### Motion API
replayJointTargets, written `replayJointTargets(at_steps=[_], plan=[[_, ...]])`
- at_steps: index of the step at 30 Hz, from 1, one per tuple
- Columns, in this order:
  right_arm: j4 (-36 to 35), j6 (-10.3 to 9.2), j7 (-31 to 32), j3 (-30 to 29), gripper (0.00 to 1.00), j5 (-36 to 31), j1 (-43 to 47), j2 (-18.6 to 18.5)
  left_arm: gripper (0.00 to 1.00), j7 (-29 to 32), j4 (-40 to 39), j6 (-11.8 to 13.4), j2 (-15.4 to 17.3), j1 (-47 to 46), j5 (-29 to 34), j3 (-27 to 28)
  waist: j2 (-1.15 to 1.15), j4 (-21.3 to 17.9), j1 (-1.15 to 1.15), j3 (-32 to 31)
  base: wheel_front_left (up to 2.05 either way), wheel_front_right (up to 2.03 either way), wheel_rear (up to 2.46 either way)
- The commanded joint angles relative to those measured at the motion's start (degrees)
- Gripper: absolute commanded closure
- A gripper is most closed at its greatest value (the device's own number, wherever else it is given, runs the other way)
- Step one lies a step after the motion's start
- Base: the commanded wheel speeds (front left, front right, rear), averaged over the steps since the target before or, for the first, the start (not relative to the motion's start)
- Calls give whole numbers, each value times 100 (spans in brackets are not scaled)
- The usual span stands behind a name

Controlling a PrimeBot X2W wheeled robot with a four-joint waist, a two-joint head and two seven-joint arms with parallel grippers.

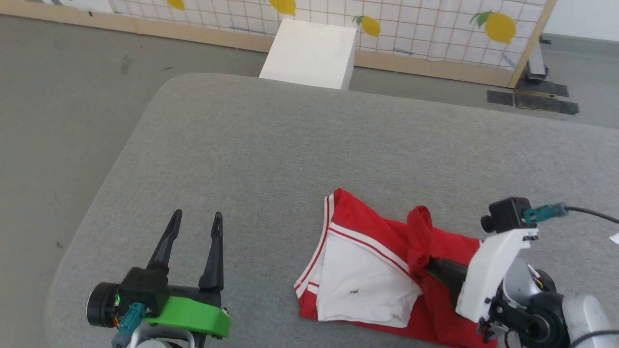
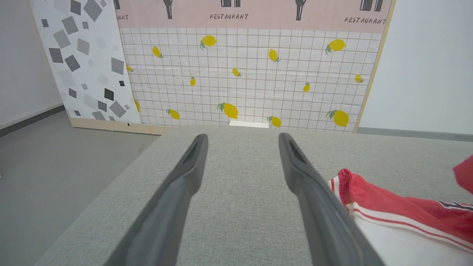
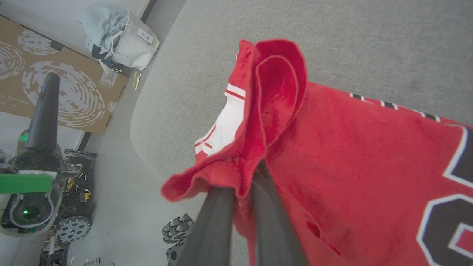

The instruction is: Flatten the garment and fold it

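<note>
The garment [image 1: 367,270], a red jersey T-shirt with a white sleeve and red-white striped trim, lies crumpled at the front right of the grey padded table [image 1: 300,145]. My right gripper [image 1: 424,261] is shut on a raised fold of its red cloth [image 3: 273,111], which bunches up over the fingertips; black lettering [image 3: 447,218] shows on the cloth beside them. My left gripper [image 1: 196,220] stands open above bare table to the left of the garment, nothing between its fingers [image 2: 192,162]. The garment's striped edge [image 2: 373,207] lies just right of it.
A white box [image 1: 309,50] stands beyond the table's far edge, before a lemon-patterned screen [image 1: 435,29]. Grey floor lies to the left. A cardboard box [image 3: 48,81] and a cloth bundle [image 3: 118,33] show beyond the table's left edge, and the robot's wheels [image 3: 177,229] below its near edge.
</note>
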Motion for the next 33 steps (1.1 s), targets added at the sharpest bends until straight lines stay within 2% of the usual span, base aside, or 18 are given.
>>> replayJointTargets(at_steps=[1, 5, 18, 19, 20, 27, 30, 33], plan=[[84, -8, -25, 62, 100, 107, -163, 20, 0, -27, 2, 8, -28, -23, -27, -19, 18, 132, 0, 82, 0, 0, 0], [449, -8, -269, 304, 100, 385, -437, 25, 0, -27, 16, 27, -28, -65, -64, -51, 18, 269, 0, 144, 0, 0, 0], [2052, -8, -1325, 885, 100, 539, -1308, 27, 0, -27, 32, 63, -29, -180, -118, -203, 18, 587, 0, 359, 0, 0, 0], [2169, -8, -1412, 945, 71, 566, -1360, 27, 0, -27, 38, 66, -29, -187, -122, -216, 18, 602, 0, 366, 0, 0, 0], [2242, -8, -1466, 1010, 0, 602, -1395, 27, 0, -27, 43, 70, -29, -191, -125, -221, 18, 611, 0, 370, 0, 0, 0], [2318, -8, -1735, 1512, 0, 1049, -1538, 28, 0, -27, 88, 105, -29, -164, -133, -147, 18, 534, 0, 321, 0, 0, 0], [2276, -8, -1797, 1487, 0, 928, -1585, 28, 0, -27, 80, 121, -29, -156, -144, -131, 18, 445, 0, 268, 0, 0, 0], [2120, -8, -1979, 1386, 0, 495, -1690, -94, 0, -27, 69, 129, -29, -141, -148, -110, 18, 330, 0, 203, 0, 0, 0]])
